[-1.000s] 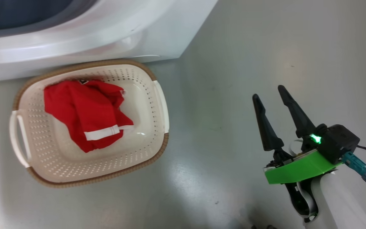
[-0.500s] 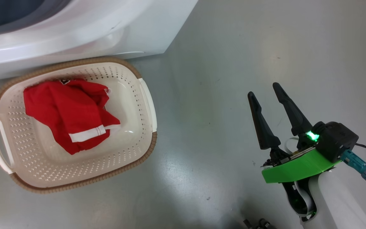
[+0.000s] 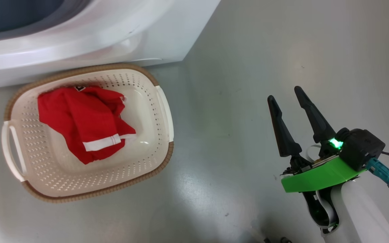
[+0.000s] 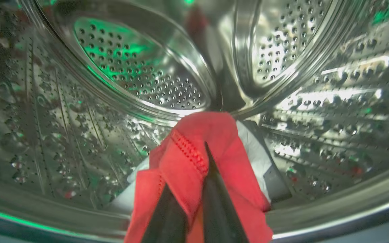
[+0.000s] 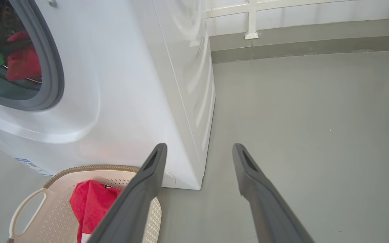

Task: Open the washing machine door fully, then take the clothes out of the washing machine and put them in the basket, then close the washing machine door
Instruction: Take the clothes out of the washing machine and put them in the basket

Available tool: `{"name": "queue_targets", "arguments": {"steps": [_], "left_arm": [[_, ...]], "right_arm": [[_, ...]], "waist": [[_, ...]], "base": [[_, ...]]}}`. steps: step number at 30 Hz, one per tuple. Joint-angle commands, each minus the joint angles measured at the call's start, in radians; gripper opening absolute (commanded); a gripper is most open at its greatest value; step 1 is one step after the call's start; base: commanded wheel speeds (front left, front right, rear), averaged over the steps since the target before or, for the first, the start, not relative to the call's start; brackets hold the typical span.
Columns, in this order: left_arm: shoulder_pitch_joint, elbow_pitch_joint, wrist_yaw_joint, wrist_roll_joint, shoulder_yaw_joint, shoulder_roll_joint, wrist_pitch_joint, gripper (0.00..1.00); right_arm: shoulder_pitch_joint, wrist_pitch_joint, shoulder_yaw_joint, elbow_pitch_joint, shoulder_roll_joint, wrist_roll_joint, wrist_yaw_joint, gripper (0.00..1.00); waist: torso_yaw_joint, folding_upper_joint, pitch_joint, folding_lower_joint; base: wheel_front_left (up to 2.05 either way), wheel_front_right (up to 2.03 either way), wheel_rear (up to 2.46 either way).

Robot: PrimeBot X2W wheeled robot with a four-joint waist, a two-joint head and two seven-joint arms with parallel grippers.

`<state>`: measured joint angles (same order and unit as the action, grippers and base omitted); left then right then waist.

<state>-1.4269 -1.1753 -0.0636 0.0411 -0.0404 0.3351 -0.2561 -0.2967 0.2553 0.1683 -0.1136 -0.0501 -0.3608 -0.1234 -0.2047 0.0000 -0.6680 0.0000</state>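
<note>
Inside the washing machine's perforated steel drum (image 4: 140, 67), the left claw (image 4: 198, 158) has its two dark tapered fingers pressed together on a crumpled red cloth with a stitched seam (image 4: 211, 131). The cloth drapes over both fingers at 6 o'clock in the left wrist view. A smooth white garment (image 4: 255, 158) lies just behind it at 4 o'clock, against the drum's dimpled wall. The drum's polished ribs curve away at 12 o'clock with open room above the cloth.

In the head view, the cream perforated plastic basket with a brown woven-look rim (image 3: 169, 153) sits on the floor at 9 o'clock. Its far edge is just beside the base of the glossy white boxy washing machine (image 3: 79, 44), which lies at 11 o'clock. A folded bright red jersey with a white band (image 3: 83, 125) lies across the basket's middle, and the right end of the basket floor is bare.

The right claw (image 3: 284, 93) hangs at 4 o'clock over the smooth grey floor (image 3: 265, 50), well apart from the basket. Its fingers are spread wide and hold nothing. In the right wrist view, the machine's grey rubber seal (image 5: 54, 67) rings the opening at 10 o'clock, with red cloth showing inside. Bare floor stretches from 1 to 5 o'clock as far as a low wall.
</note>
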Motion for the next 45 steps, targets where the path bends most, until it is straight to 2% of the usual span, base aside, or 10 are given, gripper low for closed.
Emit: {"name": "queue_targets", "arguments": {"steps": [1,12,26,33,45], "left_arm": [[0.036,0.043,-0.005,0.018,0.014,0.039,-0.005,0.00],[0.314,0.389,-0.012,0.087,0.098,-0.045,-0.006,0.00],[0.701,0.832,-0.048,0.056,0.169,-0.188,-0.006,0.00],[0.830,1.014,-0.062,0.050,0.197,-0.222,-0.006,0.00],[0.934,1.281,-0.067,0.073,0.228,-0.247,-0.006,0.00]], "right_arm": [[0.000,0.006,0.011,0.019,0.000,0.006,-0.007,1.00],[0.026,0.006,-0.035,0.009,0.000,0.037,-0.007,1.00],[0.082,0.006,-0.077,-0.003,0.000,0.073,-0.007,1.00],[0.103,0.006,-0.087,-0.003,0.000,0.079,-0.007,1.00],[0.114,0.006,-0.092,0.000,0.000,0.087,-0.007,1.00]], "waist": [[0.012,0.0000,0.013,0.0000],[0.076,0.0000,0.084,0.0000],[0.148,0.0000,0.176,0.0000],[0.164,0.0000,0.199,0.0000],[0.172,0.0000,0.210,0.0000]], "base": [[0.00,0.00,0.00],[0.00,0.00,0.00],[0.00,0.00,0.00],[0.00,0.00,0.00],[0.00,0.00,0.00]]}}
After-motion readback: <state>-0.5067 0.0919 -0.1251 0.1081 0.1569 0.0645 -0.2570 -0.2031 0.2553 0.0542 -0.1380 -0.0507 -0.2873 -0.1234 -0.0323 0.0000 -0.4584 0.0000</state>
